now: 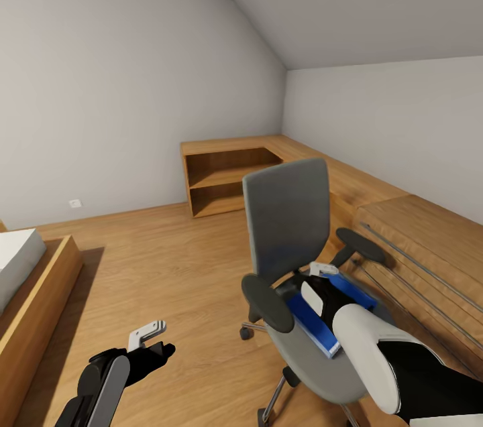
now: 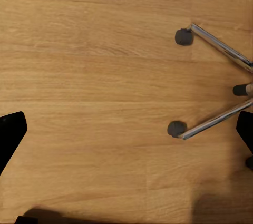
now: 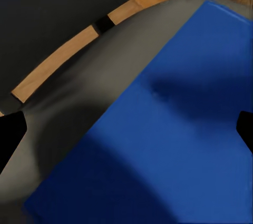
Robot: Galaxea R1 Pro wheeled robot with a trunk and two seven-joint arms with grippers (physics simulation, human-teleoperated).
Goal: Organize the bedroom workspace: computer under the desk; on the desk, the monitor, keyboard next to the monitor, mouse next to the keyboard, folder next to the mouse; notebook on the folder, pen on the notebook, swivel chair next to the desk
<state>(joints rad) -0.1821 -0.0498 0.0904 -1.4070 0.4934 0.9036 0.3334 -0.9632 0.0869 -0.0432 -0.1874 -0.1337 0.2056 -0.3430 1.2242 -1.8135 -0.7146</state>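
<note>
Your right gripper (image 1: 327, 271): poised low over the folder (image 1: 315, 323), fingers spread wide in its wrist view with the blue cover between the tips, nothing pinched; whether the tips touch the cover cannot be told. Folder: bright blue, lying flat on the seat of the swivel chair (image 1: 288, 212), one corner reaching toward the seat's front edge, white page edge showing there. Swivel chair: grey padded back upright, black armrests either side of your right arm, chrome legs on castors (image 2: 177, 128) over the light wood floor (image 1: 168, 266). Your left gripper (image 1: 153, 341): low at your left side, aimed at bare floor beside the chair base, fingers apart and empty. Surroundings: light oak low cabinet (image 1: 228, 175) in the corner under the grey sloped wall (image 1: 121, 78), and a wooden platform (image 1: 416, 226) running along the right wall. Progress, as you can judge it: the folder is not yet off the chair, so that step is only opening; stacking the notebook and pen and positioning the chair all remain, and the desk items cannot be checked from here.
</note>
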